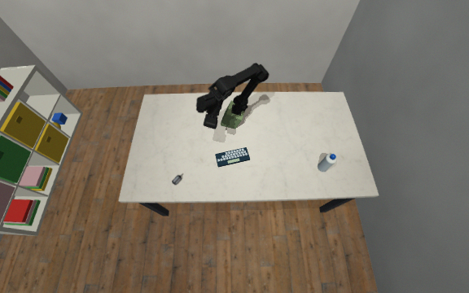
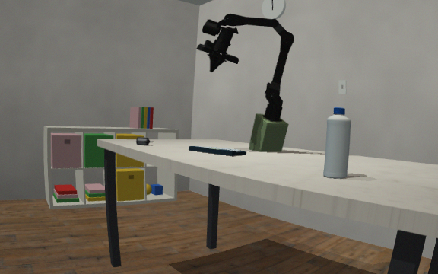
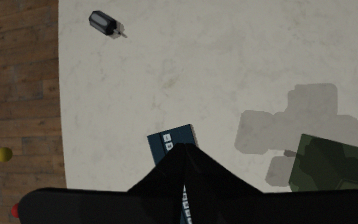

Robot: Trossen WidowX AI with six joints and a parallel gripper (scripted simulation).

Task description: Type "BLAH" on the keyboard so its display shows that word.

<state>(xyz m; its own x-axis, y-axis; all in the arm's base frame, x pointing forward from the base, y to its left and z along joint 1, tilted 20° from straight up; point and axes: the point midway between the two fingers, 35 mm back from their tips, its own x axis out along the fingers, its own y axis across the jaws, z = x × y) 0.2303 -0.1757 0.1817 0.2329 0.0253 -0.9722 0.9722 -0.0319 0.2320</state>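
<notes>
A small dark blue keyboard (image 1: 234, 159) with pale keys and a green display strip lies flat near the middle of the white table; it also shows in the exterior view (image 2: 217, 151). The display's text is too small to read. My gripper (image 2: 214, 67) is shut and empty, held high above the table and pointing down. In the top view the gripper (image 1: 210, 121) is behind and a little left of the keyboard. In the wrist view the shut fingers (image 3: 184, 150) cover most of the keyboard (image 3: 172, 141); only one end shows.
A white bottle (image 1: 326, 162) with a blue cap stands upright at the table's right. A small dark grey object (image 1: 177, 179) lies near the front left edge. The arm's green base block (image 1: 233, 117) stands behind the keyboard. A shelf (image 1: 12, 150) stands left of the table.
</notes>
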